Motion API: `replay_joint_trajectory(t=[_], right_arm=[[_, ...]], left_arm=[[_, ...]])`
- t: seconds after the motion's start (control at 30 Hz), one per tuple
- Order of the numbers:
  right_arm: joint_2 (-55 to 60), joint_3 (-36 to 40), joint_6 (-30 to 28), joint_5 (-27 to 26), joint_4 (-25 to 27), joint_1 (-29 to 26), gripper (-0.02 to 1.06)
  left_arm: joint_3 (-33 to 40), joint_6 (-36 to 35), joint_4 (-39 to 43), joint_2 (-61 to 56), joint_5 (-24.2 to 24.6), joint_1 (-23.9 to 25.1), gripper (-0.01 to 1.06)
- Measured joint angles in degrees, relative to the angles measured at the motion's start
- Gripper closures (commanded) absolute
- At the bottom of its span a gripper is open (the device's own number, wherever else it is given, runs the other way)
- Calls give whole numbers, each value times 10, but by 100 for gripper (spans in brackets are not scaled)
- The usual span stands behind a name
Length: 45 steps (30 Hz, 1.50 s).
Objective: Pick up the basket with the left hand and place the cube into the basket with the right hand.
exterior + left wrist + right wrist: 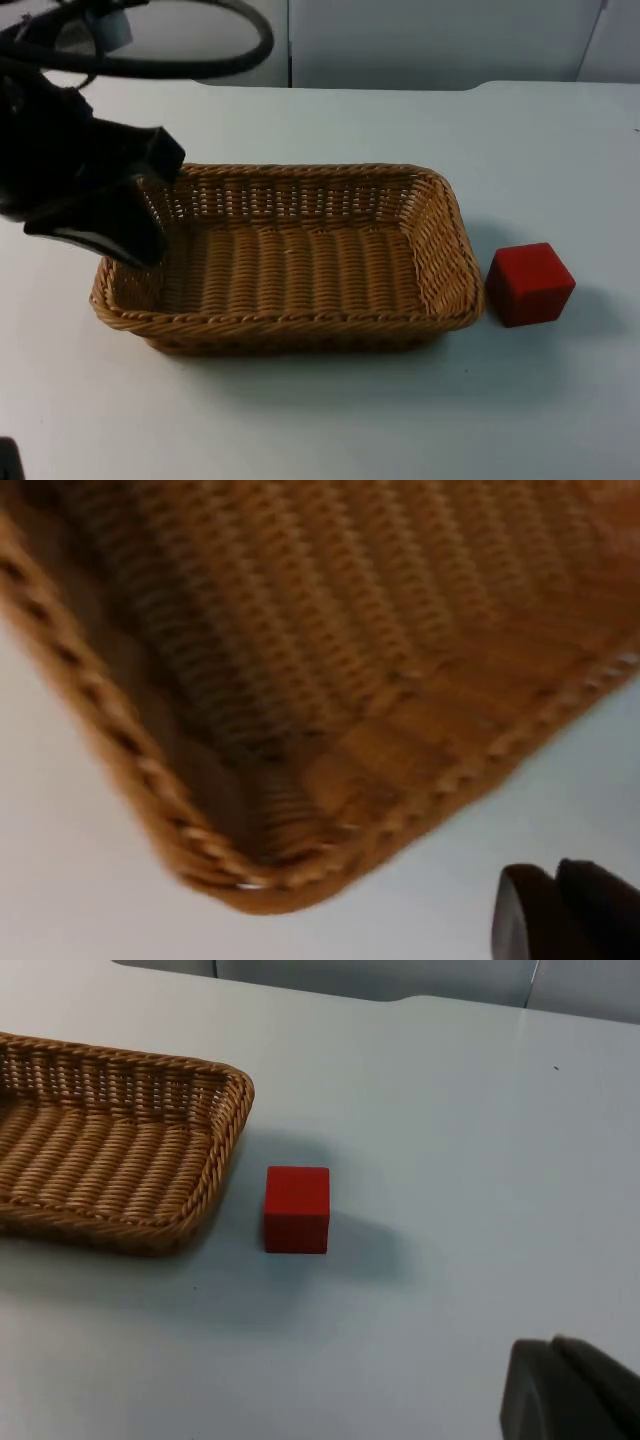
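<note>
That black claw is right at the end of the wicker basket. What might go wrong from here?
The left gripper sits at one end of the basket, so lifting from there may tip it. The red cube lies on the table close beside the basket's far end; a swinging basket could knock it away.

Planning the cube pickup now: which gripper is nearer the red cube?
Right, I judge. The right gripper looks at the red cube across bare table, apart from it. The left gripper is at the basket's far end, basket between.

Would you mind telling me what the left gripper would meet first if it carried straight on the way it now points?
Most likely the wicker basket: the left gripper sits over its left end, pointing at that end's rim and wall, though depth is unclear.
</note>
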Motion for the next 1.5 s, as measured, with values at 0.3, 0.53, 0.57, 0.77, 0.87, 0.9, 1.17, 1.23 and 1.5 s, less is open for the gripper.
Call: replay_joint_trajectory(t=[0.3,0.53,0.57,0.77,0.87,0.9,1.17,1.23,1.5], right_arm=[[0,0,0,0,0,0,105],[0,0,0,0,0,0,105],[0,0,0,0,0,0,105],[0,0,0,0,0,0,105],[0,0,0,0,0,0,105],[0,0,0,0,0,0,105],[0,0,0,0,0,0,105],[0,0,0,0,0,0,105],[0,0,0,0,0,0,105]], left_arm=[[0,-182,155,37,-99,0,45],[-3,-190,162,89,-141,0,45],[-3,-190,163,99,-147,0,45],[-5,-187,164,149,-174,0,69],[-6,-181,162,163,-181,-1,105],[-7,-183,159,164,-189,-1,105],[-6,-181,171,143,-186,-1,105],[-6,-178,180,120,-180,4,105],[-6,-176,188,32,-115,63,105]])
